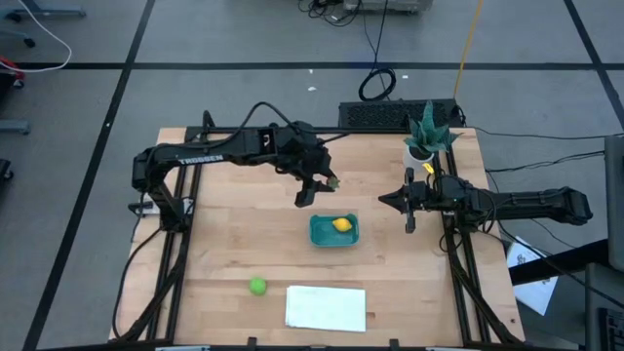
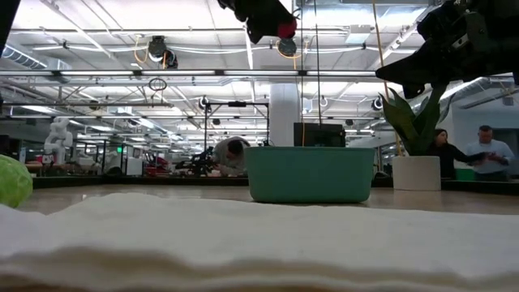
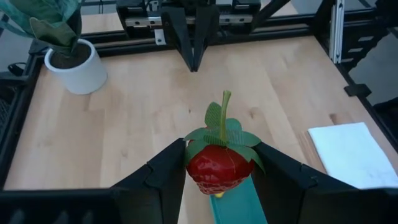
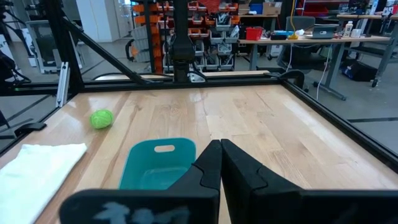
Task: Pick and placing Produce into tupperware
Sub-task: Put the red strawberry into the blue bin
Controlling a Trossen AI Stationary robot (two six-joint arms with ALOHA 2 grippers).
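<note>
My left gripper (image 1: 320, 185) is above the table's middle, just beyond the teal tub (image 1: 333, 230), shut on a red toy strawberry (image 3: 219, 167) with green leaves and a stem. The strawberry also shows high in the low view (image 2: 285, 29). The yellow lemon (image 1: 341, 224) lies inside the tub. The green ball (image 1: 256, 286) rests on the table near the front, left of the white sheet; it also shows in the right wrist view (image 4: 101, 118). My right gripper (image 1: 388, 200) is shut and empty, raised to the right of the tub. My left gripper pinches the strawberry's red body (image 3: 194, 167) between its two fingers, one on each side. The stem and leaves point away from the wrist. The strawberry is lifted clear of the table, well above the tub's rim height.
A flat white sheet (image 1: 326, 307) lies at the table's near edge. A potted plant in a white pot (image 1: 422, 146) stands at the far right corner. People show in the room beyond the table (image 2: 462, 150).
</note>
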